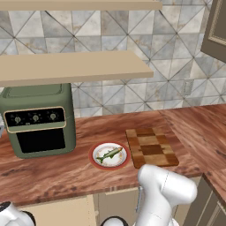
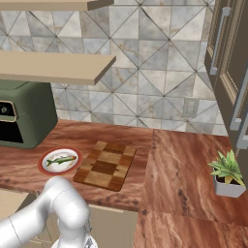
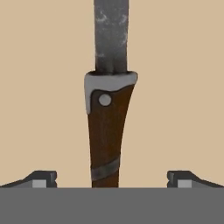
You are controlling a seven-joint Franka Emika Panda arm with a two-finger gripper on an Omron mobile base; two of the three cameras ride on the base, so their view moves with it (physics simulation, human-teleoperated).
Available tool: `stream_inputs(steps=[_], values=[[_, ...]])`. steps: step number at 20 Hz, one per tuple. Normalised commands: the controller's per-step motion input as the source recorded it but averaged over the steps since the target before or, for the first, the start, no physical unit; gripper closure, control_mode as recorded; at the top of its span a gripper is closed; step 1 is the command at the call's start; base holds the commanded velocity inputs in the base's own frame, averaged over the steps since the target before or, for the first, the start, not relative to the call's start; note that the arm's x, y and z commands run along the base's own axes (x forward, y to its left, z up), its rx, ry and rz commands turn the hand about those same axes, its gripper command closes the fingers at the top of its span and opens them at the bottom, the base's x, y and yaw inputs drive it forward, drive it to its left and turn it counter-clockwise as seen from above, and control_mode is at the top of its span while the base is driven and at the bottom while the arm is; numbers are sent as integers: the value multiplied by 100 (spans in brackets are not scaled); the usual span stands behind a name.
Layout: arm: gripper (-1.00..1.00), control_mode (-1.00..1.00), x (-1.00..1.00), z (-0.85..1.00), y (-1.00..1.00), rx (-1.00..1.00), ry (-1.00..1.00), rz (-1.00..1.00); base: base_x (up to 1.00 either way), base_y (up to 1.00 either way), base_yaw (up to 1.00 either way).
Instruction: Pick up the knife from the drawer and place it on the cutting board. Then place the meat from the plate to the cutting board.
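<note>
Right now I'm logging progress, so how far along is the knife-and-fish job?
Nothing is delivered yet: the cutting board is bare and the meat lies on the plate. In hand: the gripper is open, a fingertip on each side of the knife handle, on the drawer floor. Left: grasp, carry it over, then move the fish.

On my base cameras, the reddish-brown countertop (image 1: pixel 57 172) carries a green toaster oven (image 1: pixel 39 119), the plate (image 1: pixel 109 155), the checkered cutting board (image 1: pixel 151 147) just beside it, and a potted plant (image 2: pixel 226 177).
</note>
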Motion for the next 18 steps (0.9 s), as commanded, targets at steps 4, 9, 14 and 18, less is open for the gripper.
stream_inputs(steps=[4, 9, 14, 18], values=[[-100, -100, 4, -16, 7, 0, 0, 0, 0, 0, 0], [-100, -100, 0, -14, 6, 0, 0, 0, 0, 0, 0], [-100, -100, 0, -11, -6, 0, 0, 0, 0, 0, 0], [-100, -100, 0, -12, 0, 0, -1, 0, 0, 0, 0]])
